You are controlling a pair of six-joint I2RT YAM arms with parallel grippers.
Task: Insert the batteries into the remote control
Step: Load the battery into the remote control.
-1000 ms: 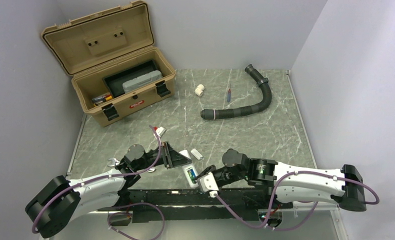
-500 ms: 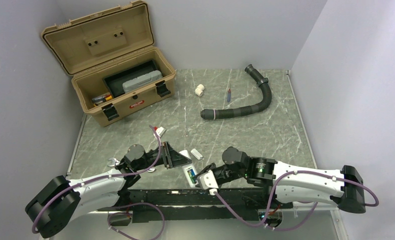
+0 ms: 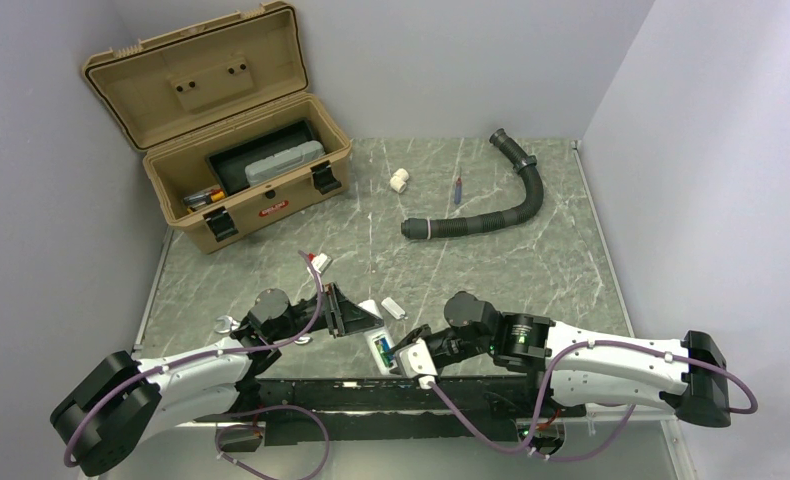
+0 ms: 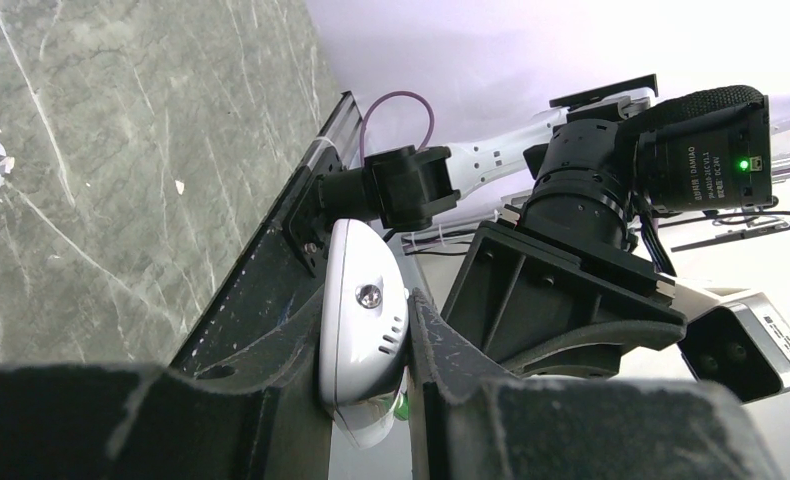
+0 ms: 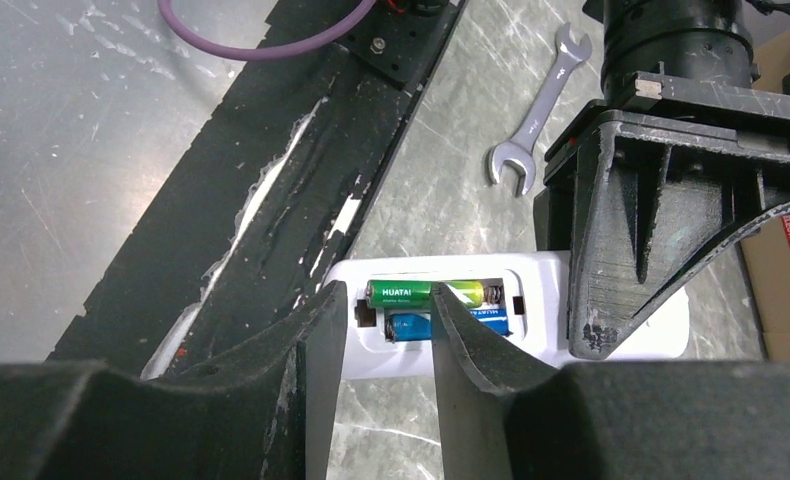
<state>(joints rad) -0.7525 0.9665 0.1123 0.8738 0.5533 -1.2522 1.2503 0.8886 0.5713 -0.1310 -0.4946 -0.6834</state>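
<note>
The white remote control is held back side up in the air near the table's front edge, its battery bay uncovered. In the right wrist view the green battery and the blue battery lie side by side in that bay. My left gripper is shut on one end of the remote control, which sits pinched between both fingers. My right gripper hovers open over the other end. Its right fingertip is over the middle of the batteries, and I cannot tell whether it touches them.
A small white cover piece lies just beyond the remote. A wrench rests left of my left arm. Farther back are an open tan toolbox, a white pipe fitting, a red-and-blue stick and a black corrugated hose. A black rail runs along the near edge.
My right gripper has crept slightly left over the remote. The left arm and the remote have not moved.
</note>
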